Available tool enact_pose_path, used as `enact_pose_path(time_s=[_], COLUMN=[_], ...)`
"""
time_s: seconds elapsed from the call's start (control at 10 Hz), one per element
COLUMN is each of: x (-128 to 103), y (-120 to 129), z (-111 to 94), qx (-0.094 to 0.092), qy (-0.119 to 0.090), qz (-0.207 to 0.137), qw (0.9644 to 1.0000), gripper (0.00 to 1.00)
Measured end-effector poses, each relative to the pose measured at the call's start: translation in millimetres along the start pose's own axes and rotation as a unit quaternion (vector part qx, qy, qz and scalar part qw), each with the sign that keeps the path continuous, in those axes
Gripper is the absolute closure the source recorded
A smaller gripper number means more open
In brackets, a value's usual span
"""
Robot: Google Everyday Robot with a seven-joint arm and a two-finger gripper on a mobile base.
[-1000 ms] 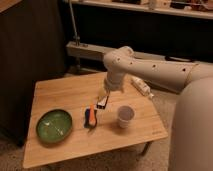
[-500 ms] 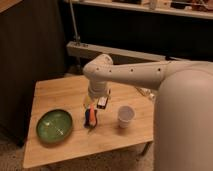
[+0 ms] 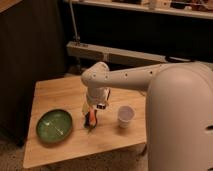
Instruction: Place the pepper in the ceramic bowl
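The pepper (image 3: 88,119) is a small orange-red piece lying on the wooden table (image 3: 55,95), close beside a dark blue block (image 3: 94,122). My gripper (image 3: 92,111) hangs straight down over these two, right on top of them and hiding part of both. The ceramic bowl (image 3: 54,126) is green, wide and shallow. It stands on the table to the left of the pepper, a short gap away, with nothing in it.
A small white cup (image 3: 125,116) stands on the table to the right of the gripper. My white arm reaches in from the right across the table's far right part. A dark cabinet stands at the left and a metal rail behind the table.
My arm has swung left across the table and lowered. The gripper now sits lower over the pepper and the blue block. Bowl, cup, pepper and block have not moved.
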Motion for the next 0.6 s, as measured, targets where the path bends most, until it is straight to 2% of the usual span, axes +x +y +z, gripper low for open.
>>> enact_pose_path(time_s=[0.2, 0.6], x=[6.5, 5.1], y=[6.0, 14.5], z=[16.9, 34.6], qx=[0.000, 0.008], qy=[0.001, 0.003], qz=[0.000, -0.019], qw=[1.0000, 0.9998], gripper=[0.20, 0.20])
